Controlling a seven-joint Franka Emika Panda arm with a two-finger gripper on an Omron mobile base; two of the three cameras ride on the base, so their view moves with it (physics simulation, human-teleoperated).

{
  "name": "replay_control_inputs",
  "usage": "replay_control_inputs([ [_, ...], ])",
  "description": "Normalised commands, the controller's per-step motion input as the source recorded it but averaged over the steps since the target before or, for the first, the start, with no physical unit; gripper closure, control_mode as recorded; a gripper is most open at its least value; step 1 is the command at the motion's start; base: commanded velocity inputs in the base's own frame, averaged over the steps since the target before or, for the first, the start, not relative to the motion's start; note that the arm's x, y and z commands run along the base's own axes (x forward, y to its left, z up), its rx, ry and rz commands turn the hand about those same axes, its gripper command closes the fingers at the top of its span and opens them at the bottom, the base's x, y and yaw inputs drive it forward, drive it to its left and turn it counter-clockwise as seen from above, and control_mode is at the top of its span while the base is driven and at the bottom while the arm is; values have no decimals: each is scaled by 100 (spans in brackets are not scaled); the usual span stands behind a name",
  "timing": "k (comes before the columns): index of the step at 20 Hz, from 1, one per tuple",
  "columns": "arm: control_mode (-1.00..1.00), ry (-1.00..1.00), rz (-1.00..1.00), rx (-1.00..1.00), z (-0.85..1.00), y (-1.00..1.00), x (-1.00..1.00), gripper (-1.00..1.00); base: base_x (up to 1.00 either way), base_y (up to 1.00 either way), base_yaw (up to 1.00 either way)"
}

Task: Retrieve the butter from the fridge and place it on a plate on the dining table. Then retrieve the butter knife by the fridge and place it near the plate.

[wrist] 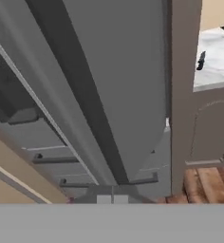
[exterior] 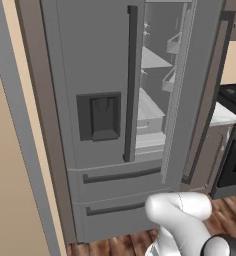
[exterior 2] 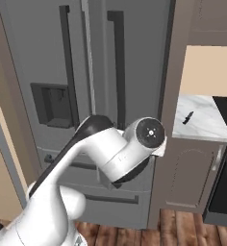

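- The fridge fills the middle of the left base view, its right door swung partly open so a slice of the interior shows between the two doors.
- Inside that gap are pale shelves stacked one above another and small door bins on the inner face of the open door; what lies on them is too small and washed out to tell, and no yellow stick of butter can be made out there.
- The left door carries the dark dispenser recess and a long dark vertical handle; two drawers with dark bar handles sit below.
- The right base view looks at the fridge from the other side: both door fronts and both handles show, the interior does not, and the white arm crosses the lower doors.
- That view also shows a marble counter just right of the fridge, with a small dark butter knife lying on it.
- The hand view sits close to a door handle, running diagonally across it, with the knife on the counter at upper right.
- The gripper has its jaws together at the bottom of the hand view, just below the handle's lower end, with nothing seen between them.
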Motion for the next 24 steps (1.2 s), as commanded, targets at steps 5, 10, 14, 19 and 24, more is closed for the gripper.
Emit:
replay_control_inputs([
  [5, -100, 21, -13, -32, 10, 100, -4, -100, 0, 0, 0],
  [10, -100, 17, -12, -25, 20, 94, -30, -100, 0, 0, 0],
  [14, -100, 18, 1, -25, -3, 83, 0, -100, 0, 0, 0],
  [19, -100, 3, 12, -35, -6, 80, 9, -100, 0, 0, 0],
  [24, -100, -4, 18, -30, 0, 44, 3, -100, 0, 0, 0],
])
